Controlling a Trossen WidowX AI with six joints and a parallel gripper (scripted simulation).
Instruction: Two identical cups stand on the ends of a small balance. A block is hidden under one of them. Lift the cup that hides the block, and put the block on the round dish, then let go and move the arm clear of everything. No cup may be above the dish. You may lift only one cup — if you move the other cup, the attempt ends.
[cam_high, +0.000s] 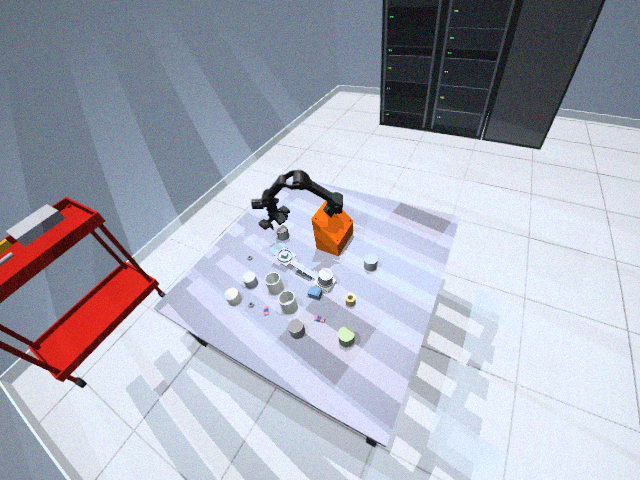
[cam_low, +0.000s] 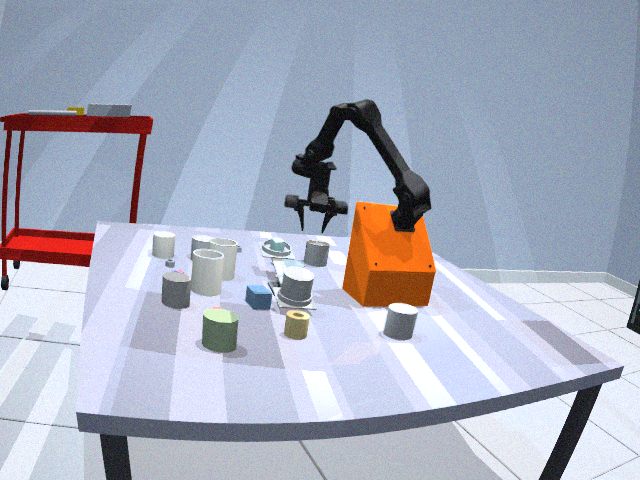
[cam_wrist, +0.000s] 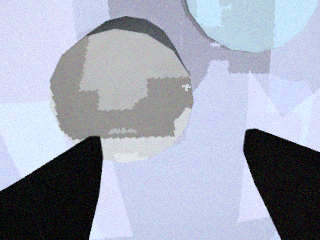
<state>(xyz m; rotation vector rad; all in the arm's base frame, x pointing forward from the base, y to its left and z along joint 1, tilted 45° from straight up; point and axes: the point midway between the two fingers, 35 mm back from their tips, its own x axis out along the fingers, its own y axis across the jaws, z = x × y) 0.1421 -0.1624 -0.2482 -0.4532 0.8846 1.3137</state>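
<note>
A grey cup (cam_high: 282, 233) (cam_low: 315, 252) (cam_wrist: 120, 103) stands on the table beside the far end of the small balance (cam_high: 301, 267) (cam_low: 276, 268). That far pan (cam_wrist: 247, 0) is uncovered, and a small teal block (cam_high: 283, 254) (cam_low: 277, 244) lies on it. The other grey cup (cam_high: 325, 277) (cam_low: 296, 285) stands on the near end of the balance. My gripper (cam_high: 273, 223) (cam_low: 313, 229) (cam_wrist: 174, 143) is open and empty. It hangs a little above the set-down cup without touching it. I cannot tell which object is the round dish.
The arm's orange base (cam_high: 332, 232) (cam_low: 387, 258) stands right of the balance. Several cylinders and open cups, a blue block (cam_high: 314, 292) (cam_low: 258, 296), a yellow ring (cam_low: 297, 324) and a green cylinder (cam_low: 220, 329) are spread over the table. A red cart (cam_low: 72, 124) stands at the left.
</note>
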